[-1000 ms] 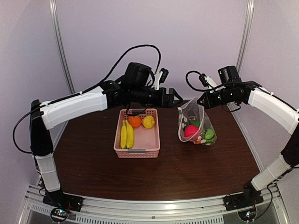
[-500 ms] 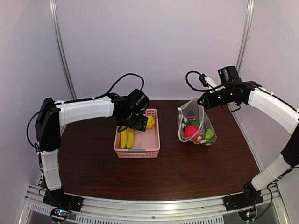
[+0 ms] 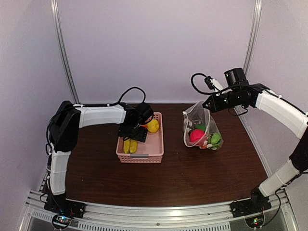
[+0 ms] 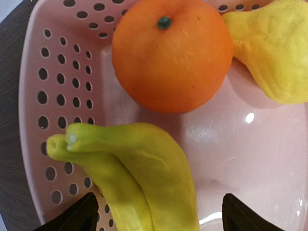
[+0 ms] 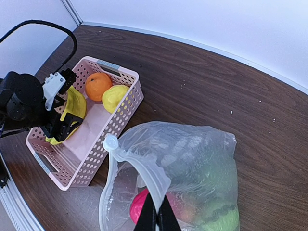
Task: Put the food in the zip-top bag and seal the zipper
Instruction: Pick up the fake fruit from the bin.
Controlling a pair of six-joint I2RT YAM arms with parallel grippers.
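The zip-top bag [image 3: 199,126] stands on the table's right half, mouth held up, with a red ball [image 3: 196,135] and green pieces [image 3: 215,139] inside. My right gripper [image 5: 157,219] is shut on the zipper strip [image 5: 139,166] at the bag's mouth and holds it raised. My left gripper [image 4: 161,216] is open, low inside the pink basket [image 3: 152,147], its jaws either side of the yellow banana [image 4: 144,178]. The orange [image 4: 171,53] and a yellow piece [image 4: 274,48] lie just beyond the banana. In the top view the gripper [image 3: 134,132] hides the orange.
The pink basket sits left of centre on the dark wooden table [image 3: 159,183]. A black cable [image 3: 126,94] loops above the left arm. White walls and metal posts close in the back and sides.
My left arm has swung back from beside the bag and dropped into the basket over the banana. My right gripper and the bag have not moved.
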